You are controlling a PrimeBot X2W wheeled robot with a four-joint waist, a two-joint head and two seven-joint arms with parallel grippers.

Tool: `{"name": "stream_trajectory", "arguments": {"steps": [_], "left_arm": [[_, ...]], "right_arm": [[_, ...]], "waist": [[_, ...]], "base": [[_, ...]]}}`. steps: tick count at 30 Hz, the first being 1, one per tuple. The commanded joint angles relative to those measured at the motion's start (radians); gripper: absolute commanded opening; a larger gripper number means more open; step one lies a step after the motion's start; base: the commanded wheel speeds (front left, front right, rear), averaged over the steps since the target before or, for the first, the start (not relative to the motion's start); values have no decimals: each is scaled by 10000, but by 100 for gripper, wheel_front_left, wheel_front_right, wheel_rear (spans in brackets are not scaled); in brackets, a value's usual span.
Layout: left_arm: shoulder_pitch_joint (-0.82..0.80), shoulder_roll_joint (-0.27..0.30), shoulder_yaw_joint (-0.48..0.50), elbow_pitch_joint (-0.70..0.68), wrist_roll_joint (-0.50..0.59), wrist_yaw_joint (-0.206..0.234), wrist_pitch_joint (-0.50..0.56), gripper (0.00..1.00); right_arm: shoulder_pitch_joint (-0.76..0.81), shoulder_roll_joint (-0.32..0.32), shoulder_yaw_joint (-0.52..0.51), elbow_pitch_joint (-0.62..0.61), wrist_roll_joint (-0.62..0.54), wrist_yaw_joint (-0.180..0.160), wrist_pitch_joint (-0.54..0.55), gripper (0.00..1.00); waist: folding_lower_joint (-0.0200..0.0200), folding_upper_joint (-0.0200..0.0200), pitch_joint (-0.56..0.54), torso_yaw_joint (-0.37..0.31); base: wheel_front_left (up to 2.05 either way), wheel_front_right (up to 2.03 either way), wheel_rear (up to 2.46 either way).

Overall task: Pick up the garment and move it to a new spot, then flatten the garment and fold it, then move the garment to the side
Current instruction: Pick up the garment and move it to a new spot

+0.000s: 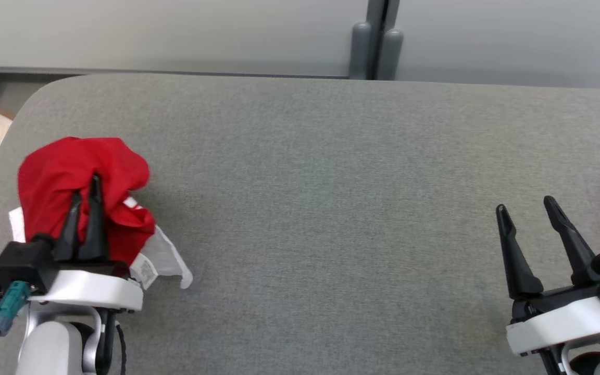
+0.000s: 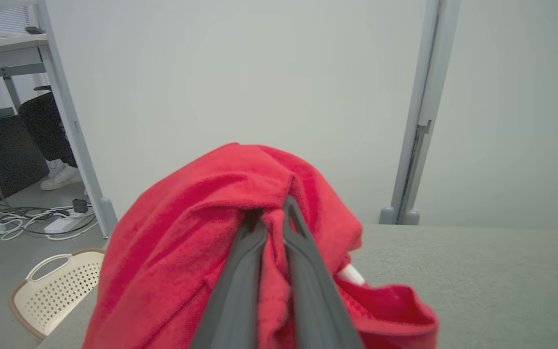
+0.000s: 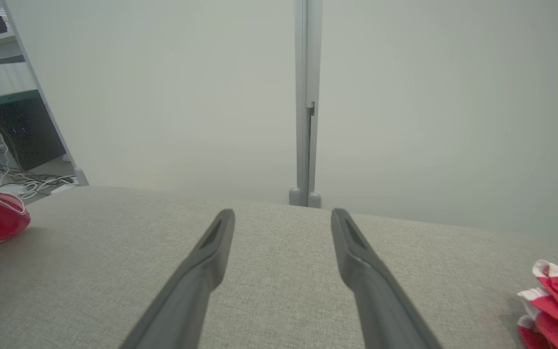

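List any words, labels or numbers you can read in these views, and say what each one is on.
Nothing can be read.
White tag on the red garment: faint grey print, too small and blurred to read.
No other text, brand, number or sign visible.

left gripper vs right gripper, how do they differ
The left gripper has jaws shut on the red garment; the right gripper has jaws open and empty. The left gripper sits at the left end of the table, the right gripper near its right end. Both point forward.
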Motion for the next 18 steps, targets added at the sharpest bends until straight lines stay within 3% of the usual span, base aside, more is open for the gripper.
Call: {"name": "stream_trajectory", "arguments": {"steps": [1, 9, 18], "left_arm": [[167, -7, -122, -207, 51, -63, 74, 0], [309, -325, -1771, -384, -338, -457, 844, 0], [-857, -472, -5153, 1028, -756, -632, 1149, 0]], "right_arm": [[90, 10, 51, 2, 1, -2, -70, 100], [-100, 69, 650, 283, 202, -2, -291, 100], [-135, 314, 559, 627, 469, -2, -676, 100]], "waist": [[0, 0, -328, -517], [0, 0, -206, -2457], [0, 0, 623, -4612]], "base": [[0, 0, 0], [0, 0, 0], [0, 0, 0]]}}
